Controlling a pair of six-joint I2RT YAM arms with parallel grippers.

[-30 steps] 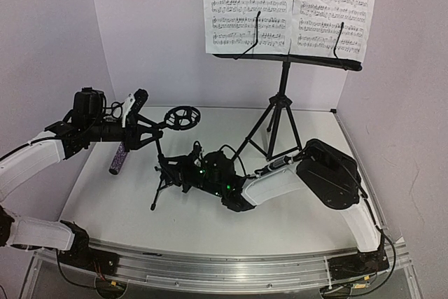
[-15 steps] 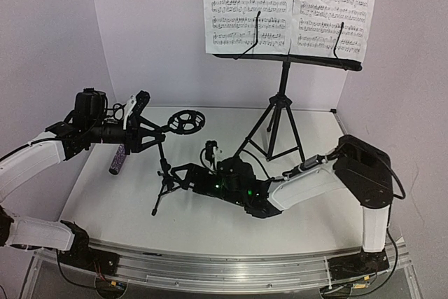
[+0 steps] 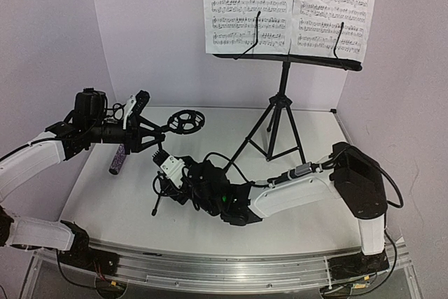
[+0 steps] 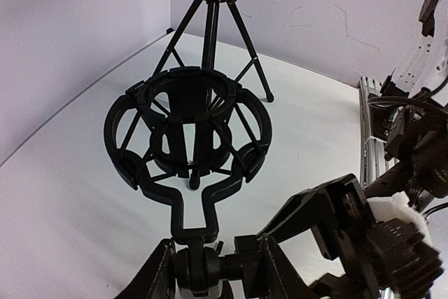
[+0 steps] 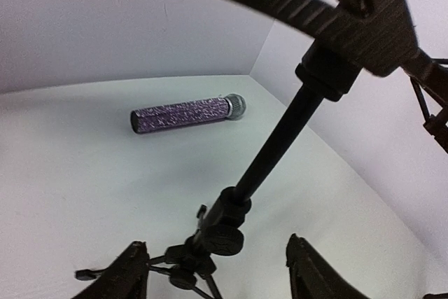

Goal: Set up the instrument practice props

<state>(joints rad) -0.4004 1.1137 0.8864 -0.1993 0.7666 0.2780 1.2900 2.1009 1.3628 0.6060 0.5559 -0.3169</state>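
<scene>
- left pincer (image 4: pixel 217 274) pinches the mic stand (image 3: pixel 162 166) at its top joint, centre left of the top view;
- right pincer (image 5: pixel 215 244) spread, the stand's lower pole between its fingers;
- purple microphone (image 5: pixel 183 114) lies on the surface (image 3: pixel 105 208), left of the stand

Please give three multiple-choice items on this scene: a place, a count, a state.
1. Where is the microphone? A held in the air; B lying on the table; C standing upright.
2. How many pages are on the music stand? A one; B two; C four.
3. The right gripper is: A open around the mic stand; B shut on the microphone; C shut on a page.
Key: B, it lies flat there; B, two sheets side by side; A, gaps show beside the pole.
</scene>
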